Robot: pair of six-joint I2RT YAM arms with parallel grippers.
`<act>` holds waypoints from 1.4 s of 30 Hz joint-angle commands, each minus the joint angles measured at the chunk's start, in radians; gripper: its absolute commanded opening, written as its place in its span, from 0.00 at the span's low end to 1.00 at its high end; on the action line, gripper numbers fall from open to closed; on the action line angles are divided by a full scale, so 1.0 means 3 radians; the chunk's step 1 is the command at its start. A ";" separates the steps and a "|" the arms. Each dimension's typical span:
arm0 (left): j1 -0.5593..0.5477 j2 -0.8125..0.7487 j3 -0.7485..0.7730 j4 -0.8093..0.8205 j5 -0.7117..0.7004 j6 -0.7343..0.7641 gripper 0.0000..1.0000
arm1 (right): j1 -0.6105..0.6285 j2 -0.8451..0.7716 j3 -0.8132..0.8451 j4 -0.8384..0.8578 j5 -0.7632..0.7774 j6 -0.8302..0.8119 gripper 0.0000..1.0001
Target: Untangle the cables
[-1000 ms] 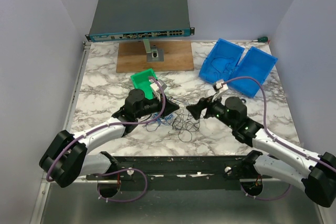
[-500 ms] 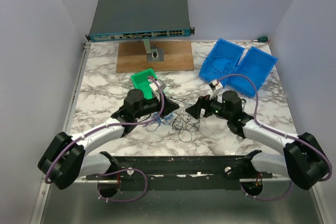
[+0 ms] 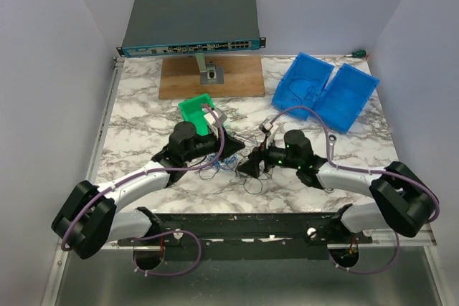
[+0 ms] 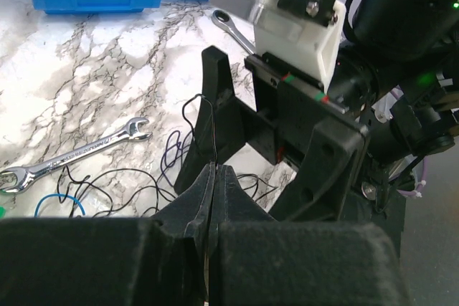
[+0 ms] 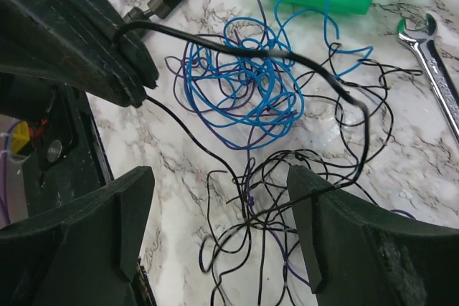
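The cables (image 3: 240, 171) lie in a loose tangle on the marble table between my arms. In the right wrist view a blue bundle (image 5: 247, 84) lies beyond thin black loops (image 5: 287, 177). My left gripper (image 3: 235, 150) is shut on one black cable (image 4: 206, 116), which rises from between its closed fingertips (image 4: 215, 177); the right wrist view shows it at top left (image 5: 122, 55) with that cable stretched away from it. My right gripper (image 3: 249, 167) is open and hangs just above the black loops (image 5: 222, 198), its fingers on either side of them and holding nothing.
A green bin (image 3: 197, 109) stands just behind the tangle. A silver wrench (image 4: 72, 157) lies beside the cables and another (image 4: 233, 25) further right. Two blue bins (image 3: 326, 91) sit at the back right, a wooden board (image 3: 211, 77) and a network switch (image 3: 190, 23) behind.
My right arm has swung left and forward, bringing its open gripper from the table's right of centre down over the tangle, close to the left gripper. The left arm has not moved.
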 commanded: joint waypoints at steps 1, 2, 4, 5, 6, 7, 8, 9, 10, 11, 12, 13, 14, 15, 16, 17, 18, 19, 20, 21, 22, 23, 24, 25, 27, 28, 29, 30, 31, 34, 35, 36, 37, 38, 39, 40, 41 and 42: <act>-0.0021 -0.0017 0.0062 0.0069 0.0102 0.0009 0.00 | 0.0132 0.0113 0.0164 -0.0080 0.0269 -0.0241 0.81; -0.0017 -0.0013 0.0066 0.0069 0.0113 0.0009 0.00 | 0.0145 0.0126 0.0177 -0.0085 0.0321 -0.0248 0.79; -0.0021 0.0000 0.0070 0.0071 0.0124 0.0006 0.00 | 0.0156 0.0137 0.0184 -0.0080 0.0395 -0.0251 0.72; -0.0018 0.0003 0.0070 0.0071 0.0127 0.0008 0.00 | 0.0165 0.0134 0.0184 -0.0069 0.0423 -0.0250 0.68; -0.0019 0.0005 0.0075 0.0071 0.0124 0.0009 0.00 | 0.0166 0.0131 0.0178 -0.0059 0.0438 -0.0238 0.61; -0.0020 0.0010 0.0074 0.0071 0.0125 0.0006 0.00 | 0.0162 0.0127 0.0175 -0.0051 0.0455 -0.0228 0.54; -0.0019 0.0015 0.0079 0.0068 0.0122 0.0006 0.00 | 0.0166 0.0122 0.0174 -0.0042 0.0465 -0.0225 0.41; -0.0018 0.0020 0.0081 0.0066 0.0119 0.0005 0.00 | 0.0164 0.0119 0.0167 -0.0027 0.0472 -0.0210 0.30; -0.0021 0.0025 0.0082 0.0066 0.0118 0.0004 0.00 | 0.0165 0.0116 0.0164 -0.0017 0.0487 -0.0198 0.16; -0.0020 0.0025 0.0081 0.0066 0.0115 0.0004 0.00 | 0.0168 0.0116 0.0160 -0.0015 0.0492 -0.0193 0.09; -0.0020 0.0025 0.0082 0.0066 0.0109 0.0004 0.00 | 0.0166 0.0112 0.0158 -0.0015 0.0482 -0.0190 0.06; -0.0019 0.0024 0.0076 0.0066 0.0095 -0.0001 0.00 | 0.0168 0.0103 0.0153 -0.0013 0.0483 -0.0186 0.02; -0.0019 0.0018 0.0075 0.0066 0.0082 -0.0001 0.00 | 0.0164 0.0087 0.0140 -0.0006 0.0491 -0.0176 0.01; -0.0017 0.0012 0.0068 0.0061 0.0056 -0.0001 0.03 | 0.0165 0.0061 0.0122 0.0003 0.0510 -0.0163 0.01; -0.0019 0.0002 0.0057 0.0061 0.0022 -0.0009 0.10 | 0.0164 0.0024 0.0104 0.0010 0.0552 -0.0142 0.01; -0.0016 -0.0016 0.0051 0.0056 -0.0018 -0.0015 0.18 | 0.0166 -0.0043 0.0080 0.0015 0.0592 -0.0113 0.01; -0.0017 -0.0037 0.0030 0.0061 -0.0058 -0.0021 0.28 | 0.0162 -0.0126 0.0051 0.0015 0.0635 -0.0090 0.01; -0.0018 -0.0067 0.0009 0.0065 -0.0115 -0.0026 0.43 | 0.0163 -0.0210 0.0022 0.0011 0.0694 -0.0039 0.01; -0.0020 -0.0102 -0.0020 0.0075 -0.0178 -0.0027 0.56 | 0.0166 -0.0329 0.0001 -0.0012 0.0785 0.0018 0.01; -0.0017 -0.0133 -0.0054 0.0090 -0.0230 -0.0027 0.65 | 0.0166 -0.0434 0.0003 -0.0087 0.0870 0.0041 0.01; -0.0020 -0.0163 -0.0078 0.0100 -0.0287 -0.0027 0.73 | 0.0163 -0.0580 0.0026 -0.0201 0.0993 0.0069 0.01; -0.0021 -0.0182 -0.0097 0.0102 -0.0334 -0.0023 0.79 | 0.0162 -0.0685 0.0064 -0.0330 0.1117 0.0092 0.01; -0.0019 -0.0194 -0.0108 0.0102 -0.0363 -0.0017 0.87 | 0.0165 -0.0820 0.0132 -0.0492 0.1265 0.0113 0.01; -0.0019 -0.0197 -0.0109 0.0097 -0.0373 -0.0009 0.90 | 0.0165 -0.0913 0.0209 -0.0674 0.1431 0.0121 0.01; -0.0017 -0.0171 -0.0088 0.0066 -0.0372 0.0007 0.91 | 0.0162 -0.1102 0.0428 -0.1064 0.1757 0.0140 0.01; -0.0018 -0.0143 -0.0070 0.0046 -0.0369 0.0013 0.91 | 0.0163 -0.1188 0.0583 -0.1225 0.1860 0.0146 0.01; -0.0018 -0.0118 -0.0045 0.0015 -0.0367 0.0027 0.91 | 0.0159 -0.1255 0.0742 -0.1387 0.1939 0.0150 0.01; -0.0016 -0.0084 -0.0022 -0.0018 -0.0374 0.0048 0.91 | 0.0161 -0.1305 0.0871 -0.1508 0.1985 0.0158 0.01; -0.0016 -0.0048 0.0013 -0.0054 -0.0374 0.0059 0.91 | 0.0161 -0.1350 0.1040 -0.1630 0.2006 0.0155 0.01; -0.0019 0.0198 0.0196 -0.0287 -0.0349 0.0102 0.91 | 0.0161 -0.1354 0.1530 -0.1934 0.1967 0.0135 0.01; -0.0017 0.0351 0.0337 -0.0488 -0.0347 0.0120 0.89 | 0.0161 -0.1316 0.1718 -0.2028 0.1936 0.0118 0.01; -0.0016 0.0490 0.0488 -0.0661 -0.0331 0.0137 0.88 | 0.0161 -0.1276 0.1880 -0.2131 0.1932 0.0103 0.01; -0.0019 0.0643 0.0615 -0.0828 -0.0298 0.0150 0.86 | 0.0161 -0.1220 0.2059 -0.2205 0.1931 0.0081 0.01; -0.0018 0.0752 0.0713 -0.0906 -0.0256 0.0152 0.86 | 0.0161 -0.1169 0.2229 -0.2280 0.1962 0.0055 0.01; -0.0018 0.0868 0.0780 -0.0984 -0.0224 0.0138 0.85 | 0.0160 -0.1127 0.2354 -0.2325 0.2021 0.0017 0.01; -0.0023 0.0949 0.0856 -0.1054 -0.0209 0.0123 0.84 | 0.0160 -0.1071 0.2490 -0.2367 0.2125 -0.0020 0.01; -0.0022 0.1038 0.0916 -0.1121 -0.0192 0.0121 0.84 | 0.0157 -0.1030 0.2593 -0.2402 0.2239 -0.0065 0.01; -0.0024 0.1109 0.0990 -0.1234 -0.0198 0.0121 0.84 | 0.0160 -0.0987 0.2713 -0.2434 0.2384 -0.0097 0.01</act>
